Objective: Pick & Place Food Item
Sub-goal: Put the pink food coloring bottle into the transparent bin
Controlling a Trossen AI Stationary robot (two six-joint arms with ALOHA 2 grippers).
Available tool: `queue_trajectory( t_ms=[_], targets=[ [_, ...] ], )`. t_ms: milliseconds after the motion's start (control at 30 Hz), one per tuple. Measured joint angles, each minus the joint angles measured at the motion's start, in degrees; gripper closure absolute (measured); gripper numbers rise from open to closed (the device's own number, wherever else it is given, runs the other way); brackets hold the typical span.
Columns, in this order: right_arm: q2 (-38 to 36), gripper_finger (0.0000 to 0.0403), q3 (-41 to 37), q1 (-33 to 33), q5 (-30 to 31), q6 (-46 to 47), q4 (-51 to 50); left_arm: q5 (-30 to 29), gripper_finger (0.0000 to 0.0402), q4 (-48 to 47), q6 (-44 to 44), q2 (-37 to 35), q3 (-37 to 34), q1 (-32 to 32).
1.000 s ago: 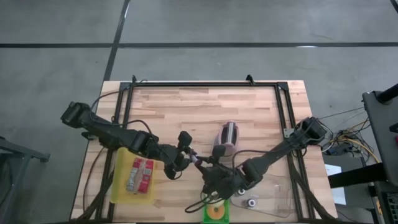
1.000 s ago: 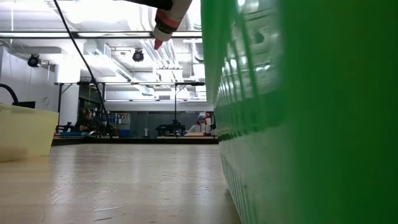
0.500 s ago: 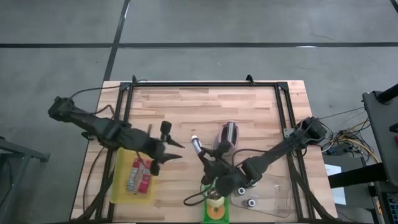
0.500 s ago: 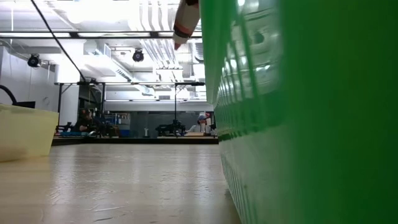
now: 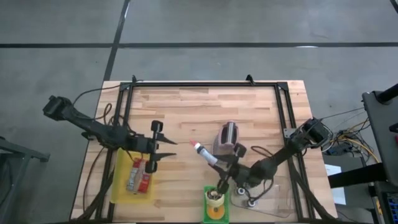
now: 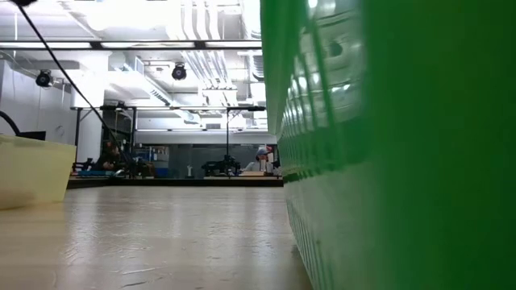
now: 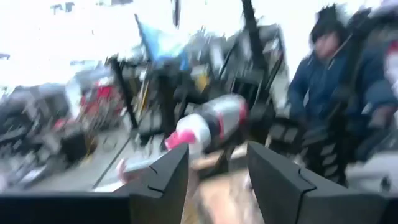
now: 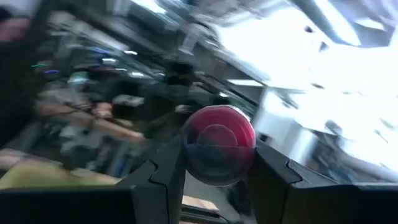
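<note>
Nearest me, above the green container, my right gripper pinches the red-capped bottle by its base, tilted up, probably for carrying. Farther off, my left gripper hangs spread and empty beside the yellow bin.

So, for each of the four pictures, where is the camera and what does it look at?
High view: above, facing down on the table, both arms.
Low view: at tabletop height, facing the room; green box blocks it; no arm.
Left wrist view: past open left pincer toward the bottle.
Right wrist view: right pincer holding the bottle.
Shared: the bottle; yellow bin.
</note>
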Motion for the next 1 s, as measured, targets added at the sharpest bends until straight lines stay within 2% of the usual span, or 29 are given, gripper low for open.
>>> queue_trajectory(
  t_ms=[100,200,400,600,733,1000],
  targets=[
    [-0.41,0.028,-3.23,-1.58,-8.69,3.76,-0.39,3.0,0.0238,10.74,-0.3,0.9,-4.0,0.0],
    [-0.3,0.028,-3.49,-3.32,-12.31,6.56,0.05,4.91,0.0238,19.98,-0.38,3.1,-6.21,0.26],
    [-0.3,0.028,-0.97,-3.43,-15.16,3.71,0.03,7.28,0.0238,25.79,-1.16,10.8,-6.34,0.87],
    [-0.28,0.028,1.32,-3.54,-18.04,1.95,0.05,8.03,0.0238,42.71,-4.35,20.97,-6.01,3.38],
    [-0.17,0.028,1.97,-3.51,-18.83,0.54,0.04,12.94,0.0238,53.88,-9.61,28.04,-5.33,5.96],
    [-0.17,0.028,2.58,-4.61,-19.3,0.08,0.01,17.88,0.0238,55.41,-10.84,36.99,3.62,7.32]
  ],
)
